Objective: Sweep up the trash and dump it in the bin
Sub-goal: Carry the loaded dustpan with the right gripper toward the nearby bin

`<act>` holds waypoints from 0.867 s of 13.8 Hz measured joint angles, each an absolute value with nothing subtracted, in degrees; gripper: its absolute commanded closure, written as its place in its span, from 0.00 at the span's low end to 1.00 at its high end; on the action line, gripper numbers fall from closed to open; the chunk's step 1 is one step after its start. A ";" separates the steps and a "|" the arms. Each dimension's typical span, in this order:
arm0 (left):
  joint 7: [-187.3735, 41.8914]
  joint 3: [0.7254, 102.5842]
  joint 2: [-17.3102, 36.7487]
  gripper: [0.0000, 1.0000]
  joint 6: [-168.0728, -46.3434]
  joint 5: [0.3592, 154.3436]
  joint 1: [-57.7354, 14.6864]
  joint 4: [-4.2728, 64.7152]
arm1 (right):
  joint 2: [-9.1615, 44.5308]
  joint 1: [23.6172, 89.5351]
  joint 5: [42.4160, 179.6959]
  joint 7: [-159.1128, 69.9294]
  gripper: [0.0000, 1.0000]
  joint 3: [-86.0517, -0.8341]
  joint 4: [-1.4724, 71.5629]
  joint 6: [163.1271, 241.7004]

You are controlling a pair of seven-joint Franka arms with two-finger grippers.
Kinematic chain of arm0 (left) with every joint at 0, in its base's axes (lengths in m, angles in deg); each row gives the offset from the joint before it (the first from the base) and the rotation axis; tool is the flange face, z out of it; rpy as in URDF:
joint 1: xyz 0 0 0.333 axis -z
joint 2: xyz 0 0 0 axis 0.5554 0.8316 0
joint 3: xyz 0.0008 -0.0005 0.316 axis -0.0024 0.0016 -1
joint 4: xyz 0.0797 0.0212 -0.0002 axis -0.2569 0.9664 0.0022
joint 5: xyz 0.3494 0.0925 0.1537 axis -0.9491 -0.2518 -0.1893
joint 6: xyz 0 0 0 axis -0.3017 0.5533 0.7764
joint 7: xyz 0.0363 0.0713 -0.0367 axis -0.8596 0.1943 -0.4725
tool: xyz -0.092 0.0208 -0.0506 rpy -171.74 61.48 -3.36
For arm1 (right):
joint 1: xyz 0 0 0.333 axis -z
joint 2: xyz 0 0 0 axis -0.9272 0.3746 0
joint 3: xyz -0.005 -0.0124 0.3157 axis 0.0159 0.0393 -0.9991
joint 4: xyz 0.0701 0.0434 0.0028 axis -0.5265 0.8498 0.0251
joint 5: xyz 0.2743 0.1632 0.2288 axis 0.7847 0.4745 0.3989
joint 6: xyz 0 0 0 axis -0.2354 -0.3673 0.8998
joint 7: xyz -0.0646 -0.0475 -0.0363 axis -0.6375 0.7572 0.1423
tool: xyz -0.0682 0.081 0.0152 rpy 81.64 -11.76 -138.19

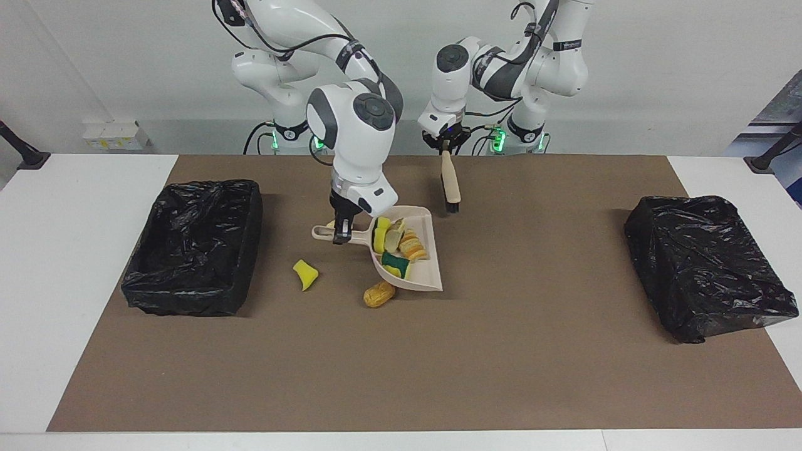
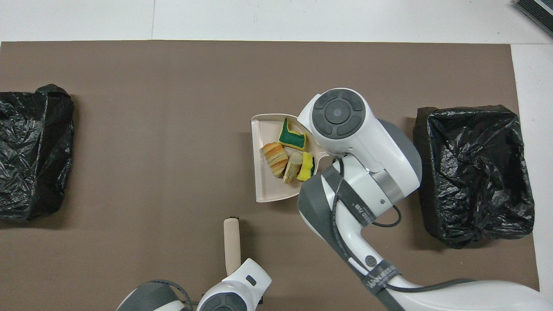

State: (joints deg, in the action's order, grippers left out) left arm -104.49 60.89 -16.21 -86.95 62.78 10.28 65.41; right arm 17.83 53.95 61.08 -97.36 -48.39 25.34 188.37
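The right gripper (image 1: 341, 238) holds the dustpan (image 1: 421, 273) handle; the left gripper (image 1: 445, 149) holds the brush (image 1: 450, 185). Only the facing view shows the yellow scrap (image 1: 305, 274) and the brown lump (image 1: 379, 294). The pan is in the air above the lump.

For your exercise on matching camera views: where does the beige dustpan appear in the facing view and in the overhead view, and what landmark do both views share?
Facing view: the dustpan sits just under the picture's middle height and a little toward its left edge, its handle held by the right gripper.
Overhead view: the dustpan lies near the centre, partly under the right arm.
Shared landmark: the open black-lined bin at the right arm's end of the table.
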 measured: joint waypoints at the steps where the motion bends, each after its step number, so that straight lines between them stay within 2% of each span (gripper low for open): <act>1: -105.11 60.92 -15.23 1.00 -88.25 63.24 11.28 65.44 | 17.09 55.30 61.10 -98.82 1.00 -48.39 25.19 187.98; 6: -105.62 60.83 -11.40 1.00 -93.31 64.15 12.01 65.43 | 13.07 63.51 61.49 -107.66 1.00 -48.34 23.35 185.10; 7: -105.62 60.83 -11.02 0.84 -93.59 64.15 12.02 65.41 | 12.39 65.64 62.32 -110.09 1.00 -48.31 23.27 184.92; 8: -105.61 60.83 -10.75 0.61 -93.78 64.15 12.03 65.36 | 11.74 67.94 63.14 -112.64 1.00 -48.28 23.22 184.86; 9: -105.61 60.81 -10.60 0.44 -93.94 64.15 12.04 65.26 | 11.16 70.32 63.67 -115.11 1.00 -48.23 23.20 184.79; 11: -105.54 60.57 -9.95 0.02 -94.07 64.15 12.03 65.24 | 10.39 74.68 64.40 -118.57 1.00 -48.18 23.19 183.44; 12: -105.52 60.39 -9.42 0.00 -94.30 64.15 11.91 65.12 | 10.18 76.59 64.71 -120.22 1.00 -48.17 23.17 182.86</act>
State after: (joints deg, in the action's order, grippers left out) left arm -105.52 60.39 -9.42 -94.30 64.15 11.91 65.12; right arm 10.18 76.59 64.71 -120.22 -48.17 23.17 182.86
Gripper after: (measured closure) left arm 0.445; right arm 0.674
